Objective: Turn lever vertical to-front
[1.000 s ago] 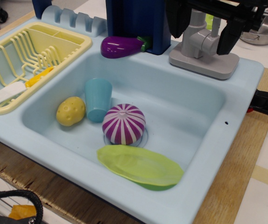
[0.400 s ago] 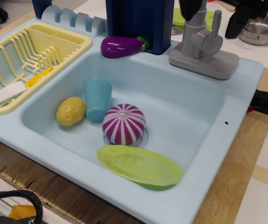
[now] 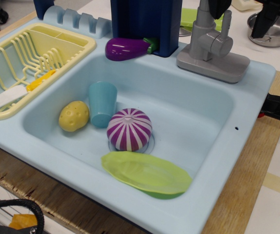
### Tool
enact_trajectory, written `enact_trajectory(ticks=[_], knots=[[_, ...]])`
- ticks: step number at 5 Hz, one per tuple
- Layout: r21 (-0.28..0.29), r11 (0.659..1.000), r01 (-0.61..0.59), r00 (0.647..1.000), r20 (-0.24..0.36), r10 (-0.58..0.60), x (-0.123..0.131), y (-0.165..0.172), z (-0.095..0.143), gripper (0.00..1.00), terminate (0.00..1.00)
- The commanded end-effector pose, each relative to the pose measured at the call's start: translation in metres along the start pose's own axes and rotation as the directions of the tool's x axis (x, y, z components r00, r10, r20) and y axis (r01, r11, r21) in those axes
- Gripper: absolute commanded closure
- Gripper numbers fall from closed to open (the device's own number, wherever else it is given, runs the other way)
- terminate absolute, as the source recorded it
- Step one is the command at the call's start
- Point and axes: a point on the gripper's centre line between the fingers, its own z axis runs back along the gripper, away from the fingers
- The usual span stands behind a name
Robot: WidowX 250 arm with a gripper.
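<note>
The lever (image 3: 226, 23) is a thin grey rod standing upright on a short grey cylinder (image 3: 221, 46). The cylinder is on the right side of the toy faucet column (image 3: 202, 31), above the flat faucet base (image 3: 213, 64). My gripper (image 3: 237, 22) is at the top edge, above the lever and apart from it. It is open and empty. One dark finger (image 3: 219, 7) shows above the column and the other finger (image 3: 264, 17) is far to the right. Most of the gripper is cut off by the frame.
The light blue sink (image 3: 247, 112) holds a potato (image 3: 74, 116), a blue cup (image 3: 102, 103), a purple striped ball (image 3: 129, 129) and a green plate (image 3: 147, 173). An eggplant (image 3: 128, 48) lies on the back rim by a blue block (image 3: 145, 22). A yellow rack (image 3: 28, 63) is left and a metal bowl (image 3: 276, 31) back right.
My gripper has moved from around the faucet to the top edge, with its jaws still wide apart. The lever stands upright throughout.
</note>
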Motion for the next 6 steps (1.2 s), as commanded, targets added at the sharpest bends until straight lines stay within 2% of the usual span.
enact_trajectory(ticks=[1, 2, 4, 6], knots=[[-0.007, 1.000, -0.031, 0.999, 0.015, 0.031, 0.002, 0.005, -0.001, 1.00, 0.00], [-0.008, 0.998, -0.055, 0.998, -0.018, 0.055, -0.008, 0.003, -0.001, 1.00, 0.00], [-0.012, 0.998, -0.066, 0.997, -0.040, 0.066, -0.016, 0.006, -0.005, 1.00, 0.00], [0.006, 0.992, -0.130, 0.988, -0.088, 0.130, -0.054, 0.010, 0.002, 1.00, 0.00]])
